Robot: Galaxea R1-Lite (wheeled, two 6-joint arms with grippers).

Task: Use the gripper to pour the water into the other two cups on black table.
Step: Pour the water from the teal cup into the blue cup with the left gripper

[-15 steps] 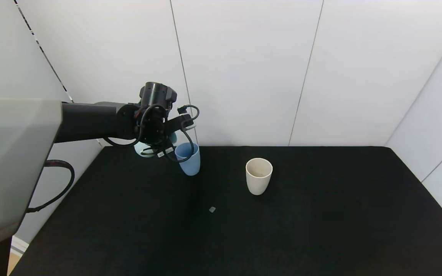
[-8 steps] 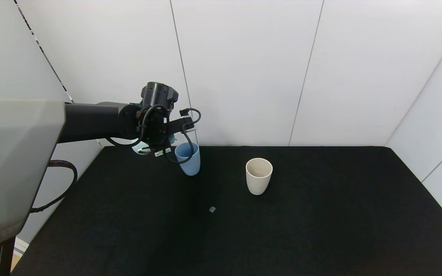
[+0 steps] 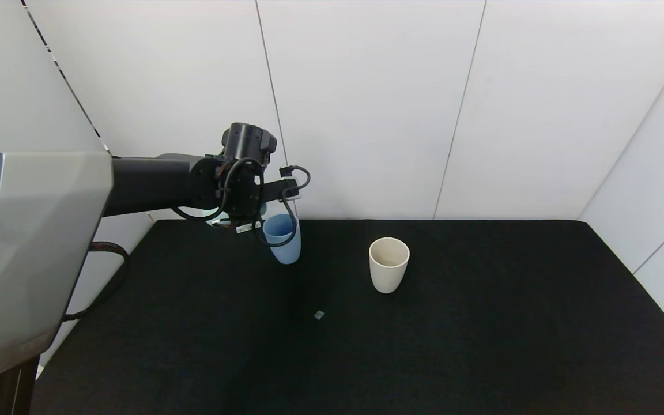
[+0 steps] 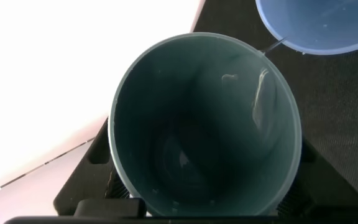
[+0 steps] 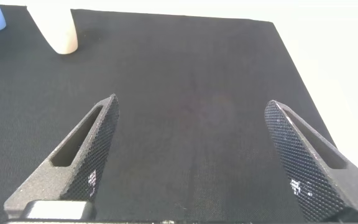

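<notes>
Where left claw (image 3: 263, 204) tilts, light blue cup (image 3: 283, 237) just below

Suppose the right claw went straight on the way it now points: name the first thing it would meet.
The right claw, open, points across the bare black table toward its far edge. Nothing stands in that line; the beige cup lies well off to one side. The way looks free, though depth is uncertain.
</notes>
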